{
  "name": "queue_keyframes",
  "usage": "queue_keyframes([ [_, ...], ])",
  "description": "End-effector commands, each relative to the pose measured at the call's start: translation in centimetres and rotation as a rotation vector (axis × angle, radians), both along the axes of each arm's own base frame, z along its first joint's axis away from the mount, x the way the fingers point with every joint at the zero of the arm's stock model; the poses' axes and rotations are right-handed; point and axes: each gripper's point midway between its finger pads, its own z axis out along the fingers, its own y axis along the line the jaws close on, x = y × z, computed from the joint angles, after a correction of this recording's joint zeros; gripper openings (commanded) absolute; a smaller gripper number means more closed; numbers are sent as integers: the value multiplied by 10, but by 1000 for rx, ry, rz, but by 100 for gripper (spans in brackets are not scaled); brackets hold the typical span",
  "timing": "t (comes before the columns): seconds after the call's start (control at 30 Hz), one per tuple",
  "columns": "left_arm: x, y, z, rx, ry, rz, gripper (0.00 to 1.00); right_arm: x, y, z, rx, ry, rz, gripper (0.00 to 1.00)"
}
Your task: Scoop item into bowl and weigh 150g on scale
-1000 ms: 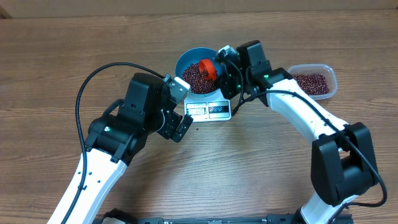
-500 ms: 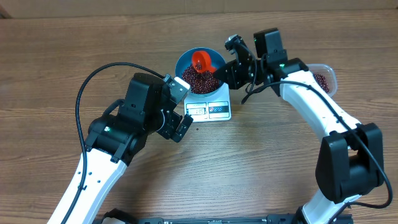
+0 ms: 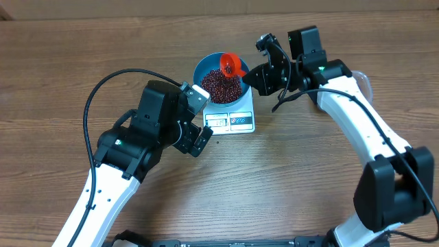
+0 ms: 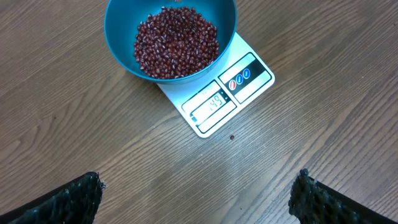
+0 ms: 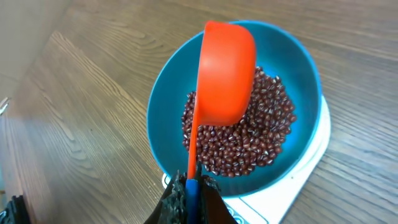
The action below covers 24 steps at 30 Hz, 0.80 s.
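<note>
The blue bowl (image 3: 206, 66) sits on the white scale (image 3: 233, 121) and holds a heap of red-brown beans (image 3: 219, 85). My right gripper (image 3: 254, 77) is shut on the handle of an orange scoop (image 3: 232, 65), which hangs tilted over the bowl's far right rim. In the right wrist view the scoop (image 5: 227, 68) shows its rounded back above the beans (image 5: 264, 140) and bowl (image 5: 163, 109), with the gripper (image 5: 194, 194) clamped on the handle. My left gripper (image 4: 196, 186) stands open over bare table in front of the scale (image 4: 249, 78), bowl (image 4: 118, 31) and beans (image 4: 177, 40).
A clear tub (image 3: 365, 81) lies at the right, mostly hidden under my right arm. One stray bean (image 4: 232, 137) lies on the wood near the scale's front edge. A black cable (image 3: 103, 86) loops left of my left arm.
My right arm has risen and turned a little, lifting the scoop from low over the beans up to the bowl's far right rim. It now covers the tub. The left arm has not moved.
</note>
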Motion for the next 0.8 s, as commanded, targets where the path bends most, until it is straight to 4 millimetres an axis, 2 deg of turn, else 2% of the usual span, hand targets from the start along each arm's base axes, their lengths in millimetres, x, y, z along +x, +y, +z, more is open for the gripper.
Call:
queue_keyframes([
  [0.0, 2, -2, 13, -19, -33, -17, 100, 5, -9, 43, -12, -113, -40, 4],
  [0.27, 2, -2, 13, -19, -33, -17, 100, 4, -15, 38, -103, -122, -90, 4],
  [0.33, 2, -2, 13, -19, -33, -17, 100, 2, -12, 36, -120, -121, -87, 4],
  [0.47, 2, -2, 13, -19, -33, -17, 100, -14, 4, 30, -176, -166, 38, 4],
  [0.63, 2, -2, 13, -19, -33, -17, 100, -4, -5, 26, -233, -150, -82, 4],
  [0.77, 2, -2, 13, -19, -32, -17, 100, -6, -5, 24, -240, -147, -72, 4],
])
